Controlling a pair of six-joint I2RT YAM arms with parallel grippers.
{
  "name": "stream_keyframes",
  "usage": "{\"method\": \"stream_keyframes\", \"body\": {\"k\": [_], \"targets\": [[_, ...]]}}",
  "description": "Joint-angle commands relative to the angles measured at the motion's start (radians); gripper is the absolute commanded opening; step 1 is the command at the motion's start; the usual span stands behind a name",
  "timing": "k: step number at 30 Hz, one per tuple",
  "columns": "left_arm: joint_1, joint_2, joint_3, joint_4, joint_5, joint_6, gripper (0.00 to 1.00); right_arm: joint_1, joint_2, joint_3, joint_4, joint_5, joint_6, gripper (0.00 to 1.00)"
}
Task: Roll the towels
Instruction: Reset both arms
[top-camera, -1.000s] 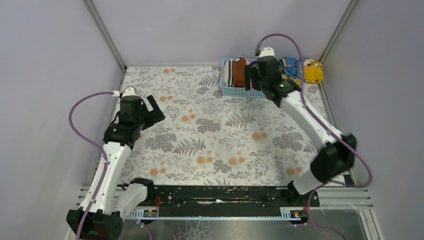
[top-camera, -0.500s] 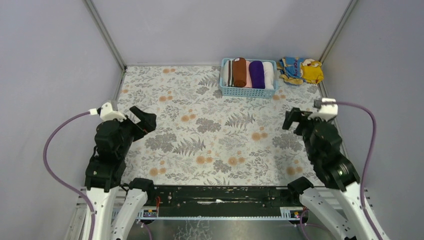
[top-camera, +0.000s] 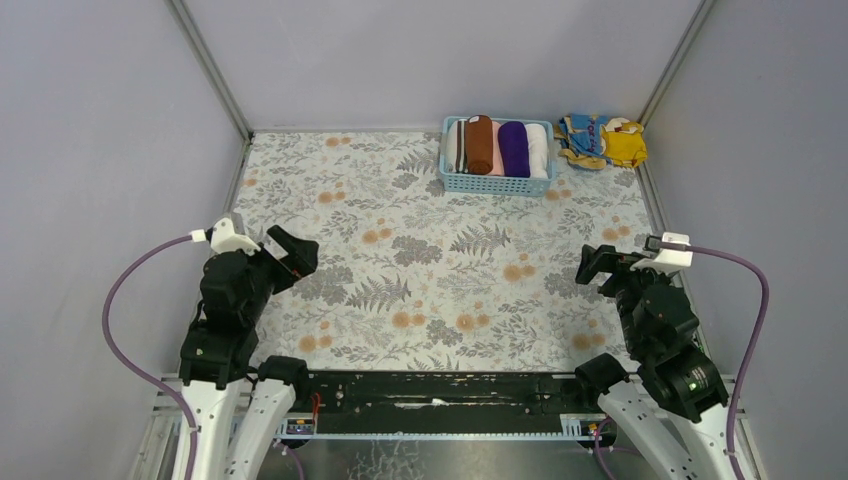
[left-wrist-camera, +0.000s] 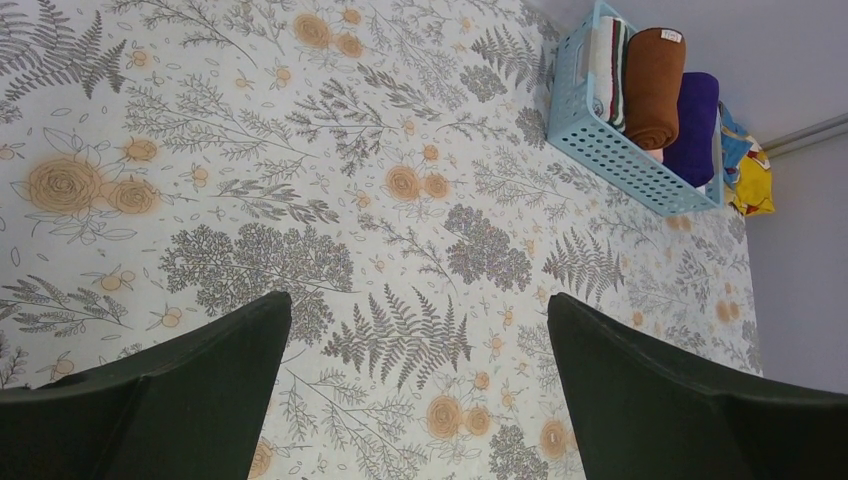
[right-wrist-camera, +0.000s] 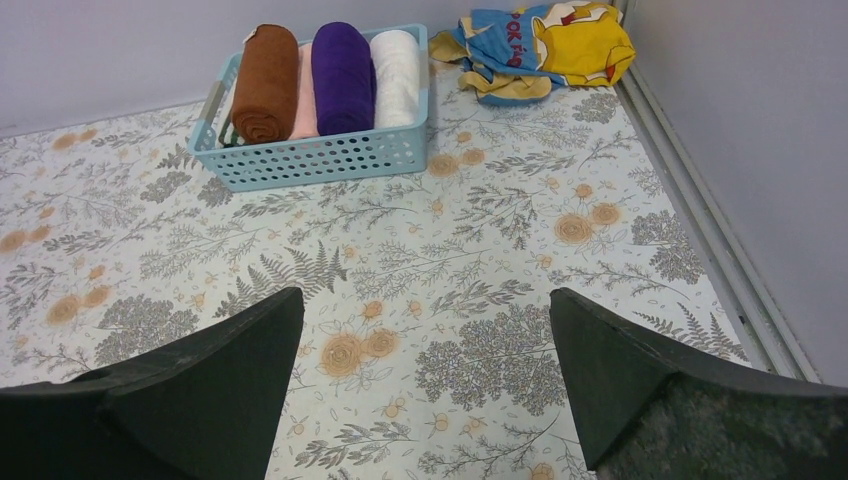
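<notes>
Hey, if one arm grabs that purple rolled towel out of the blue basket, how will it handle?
The purple towel looks like soft terry, so it would probably sag and loosen if pinched at one end. It likely weighs little for its bulk. Packed against the white towel in the basket, it probably will not roll until lifted.

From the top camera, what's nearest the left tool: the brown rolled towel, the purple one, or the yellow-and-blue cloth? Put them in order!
From the left tool:
1. Rust-brown rolled terry towel, in light-blue plastic basket.
2. Deep purple rolled terry towel, right of it.
3. Yellow-and-blue patterned cloth, far-right corner.
</notes>
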Motion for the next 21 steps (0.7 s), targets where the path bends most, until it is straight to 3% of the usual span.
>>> {"method": "stream_keyframes", "body": {"k": [1, 21], "targets": [[0.007, -0.014, -0.02, 0.055, 0.051, 0.001, 1.0, 0.005, 0.022, 0.006, 0.024, 0.008, 0.007, 0.99], [0.007, -0.109, -0.015, 0.063, 0.041, -0.004, 1.0, 0.004, 0.05, 0.002, 0.033, -0.011, -0.001, 0.99]]}}
